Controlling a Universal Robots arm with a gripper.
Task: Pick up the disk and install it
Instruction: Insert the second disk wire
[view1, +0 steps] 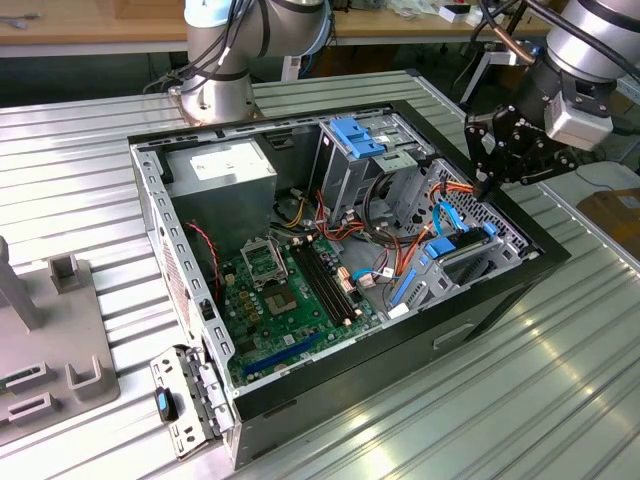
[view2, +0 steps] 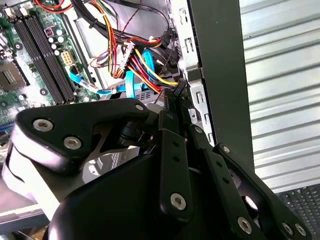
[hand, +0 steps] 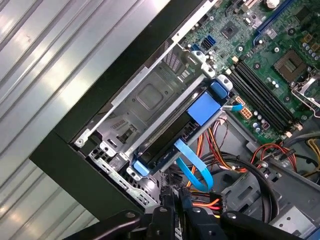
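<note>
From the exterior view I see my claw (view1: 487, 180) hanging over the open computer case (view1: 500, 290), at the case's edge nearest the exterior view's right, above a tangle of orange and blue cables (view1: 450, 205). Its fingers look drawn close together with a cable between them. The disk (view1: 462, 246) sits edge-up in a bay at that same end of the case, blue rails along its top.

The first wrist view gives me what the exterior one cannot: the disk (hand: 176, 131) slotted in beside a grey metal bracket (hand: 150, 95), a blue tab on its upper edge, and a light blue ribbon cable (hand: 192, 170) looping between it and my fingertips (hand: 167, 200). The second wrist view shows the case wall (view2: 220, 65) just beside the fingers, and ribbed desk (view2: 280, 75) beyond it.
</note>
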